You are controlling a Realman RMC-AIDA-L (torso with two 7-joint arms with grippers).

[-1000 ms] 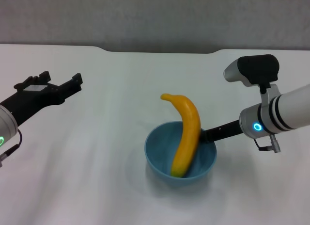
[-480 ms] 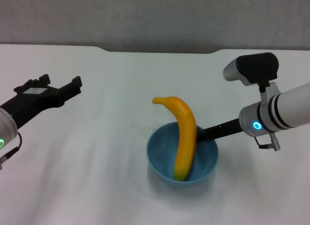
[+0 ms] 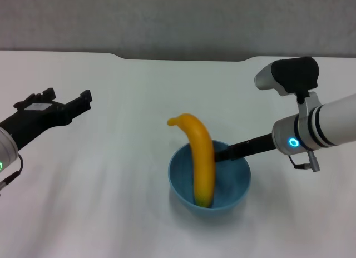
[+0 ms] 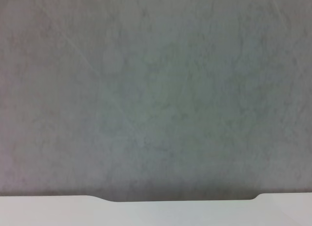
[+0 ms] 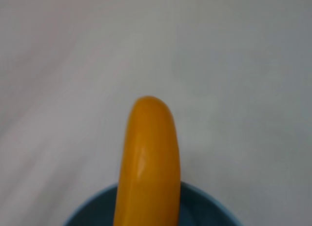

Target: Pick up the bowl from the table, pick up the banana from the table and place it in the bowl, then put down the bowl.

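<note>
The banana [image 3: 202,163] leans at a slant in the bowl [image 3: 209,178], its lower end down on the bowl's floor and its long axis rising out past the rim. The upper part curves over, so the stubby stem end points toward the robot's left and slightly away from it. Its skin is smooth, yellow-orange, with a soft sheen; in the right wrist view the banana [image 5: 147,162] shows as a rounded hump above the bowl's [image 5: 204,201] blue rim.

The bowl is round, glossy, light blue and plain, and it sits near the middle of the white tabletop [image 3: 111,202].

The right claw [image 3: 219,154] reaches in from the robot's right to the bowl's rim, right beside the banana; it is not pinching the rim.

The left claw [image 3: 69,100] hangs above the tabletop's left side, well apart from the bowl, its black fingers spread and holding nothing.
</note>
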